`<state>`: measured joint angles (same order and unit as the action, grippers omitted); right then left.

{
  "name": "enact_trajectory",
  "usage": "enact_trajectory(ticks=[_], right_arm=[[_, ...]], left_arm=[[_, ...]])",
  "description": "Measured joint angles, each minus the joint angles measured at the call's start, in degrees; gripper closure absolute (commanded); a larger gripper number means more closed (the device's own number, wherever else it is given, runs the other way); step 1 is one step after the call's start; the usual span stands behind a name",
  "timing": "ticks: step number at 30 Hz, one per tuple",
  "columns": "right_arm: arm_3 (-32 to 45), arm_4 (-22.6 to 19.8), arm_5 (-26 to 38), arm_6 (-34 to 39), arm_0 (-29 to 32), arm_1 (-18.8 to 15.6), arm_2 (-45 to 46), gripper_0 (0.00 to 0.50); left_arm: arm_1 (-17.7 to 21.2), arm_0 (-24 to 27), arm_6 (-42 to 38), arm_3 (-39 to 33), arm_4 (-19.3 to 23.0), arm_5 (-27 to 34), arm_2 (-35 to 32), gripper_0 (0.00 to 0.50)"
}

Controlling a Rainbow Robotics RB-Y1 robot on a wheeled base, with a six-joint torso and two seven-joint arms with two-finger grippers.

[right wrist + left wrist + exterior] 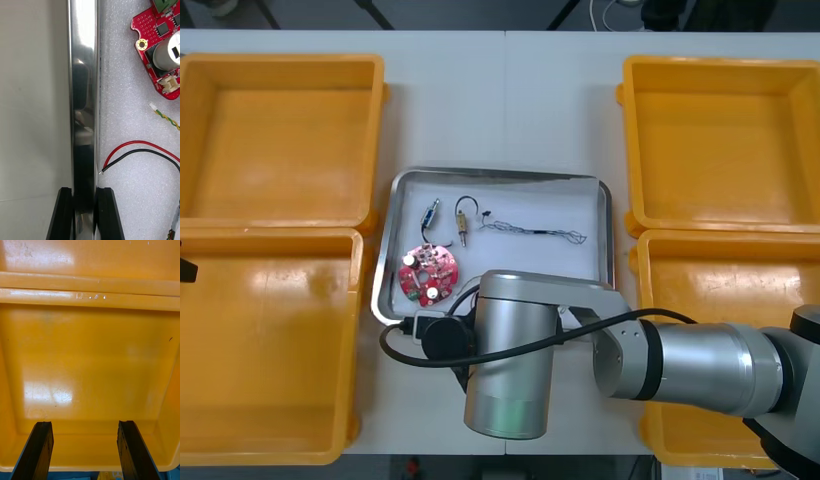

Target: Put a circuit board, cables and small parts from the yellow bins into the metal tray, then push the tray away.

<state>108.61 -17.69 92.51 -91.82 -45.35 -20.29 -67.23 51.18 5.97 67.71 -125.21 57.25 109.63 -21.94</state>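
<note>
Right gripper [84, 192] is clamped on the near rim of the tray [84, 93], thin metal edge pinched between the fingers, well in from the desk's near edge. Risks, as judged:
- Rim is narrow and shiny; the grip may be lost once a push is begun
- With an off-centre hold, the tray could be swung against the right near bin [730, 285]
- Red-and-black cable [138, 144] end lies just beside the rim, near the fingers; it could be snagged
- Board [428, 272], at the tray's near left corner, may be slid about

Parts [430, 214] are seen toward the far rim. Left gripper [83, 425] is held wide over the left near bin [90, 296], idle
</note>
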Motion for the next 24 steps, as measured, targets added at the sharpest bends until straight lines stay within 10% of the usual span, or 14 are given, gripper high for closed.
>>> enact_trajectory(ticks=[24], right_arm=[[-6.23,4.75,-0.02,-2.57,-8.54,-0.25,-0.20,0.500]], left_arm=[[0.00,0.00,0.03,-0.02,0.00,0.00,0.00,0.000]])
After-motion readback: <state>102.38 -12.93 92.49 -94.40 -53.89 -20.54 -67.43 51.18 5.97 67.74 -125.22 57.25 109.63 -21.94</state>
